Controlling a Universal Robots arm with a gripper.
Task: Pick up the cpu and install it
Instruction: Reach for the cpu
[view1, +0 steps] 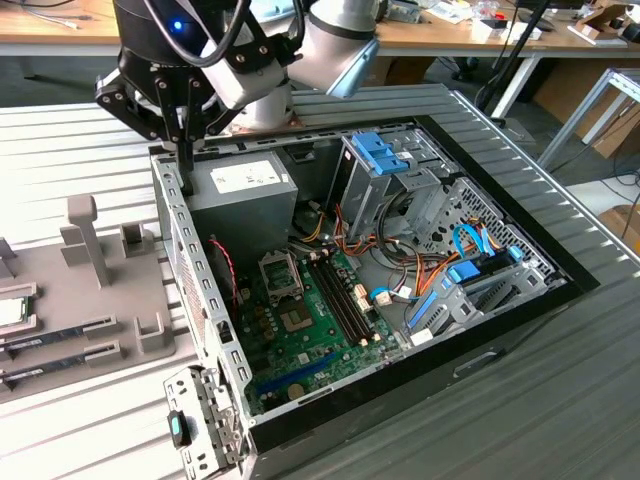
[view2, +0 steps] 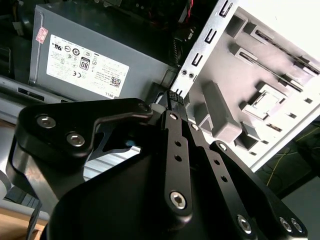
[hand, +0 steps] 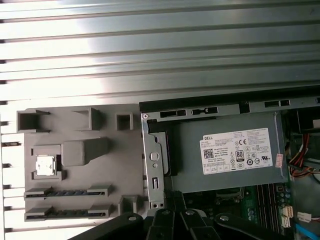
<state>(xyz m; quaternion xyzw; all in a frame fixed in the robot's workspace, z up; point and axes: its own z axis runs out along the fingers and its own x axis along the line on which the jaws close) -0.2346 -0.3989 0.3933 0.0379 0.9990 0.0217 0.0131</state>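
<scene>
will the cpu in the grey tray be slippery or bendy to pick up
The cpu is a flat square with a shiny metal top, so probably stiff but rather slippery. It lies flat in a recess of the grey tray, so it should not roll or tip, though its thin edges likely leave little to grip.

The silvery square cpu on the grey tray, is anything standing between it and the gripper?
Nothing covers the silvery square cpu. The black gripper hangs over the computer case's metal side wall; a tall grey block on the grey plastic tray stands between them.
</scene>
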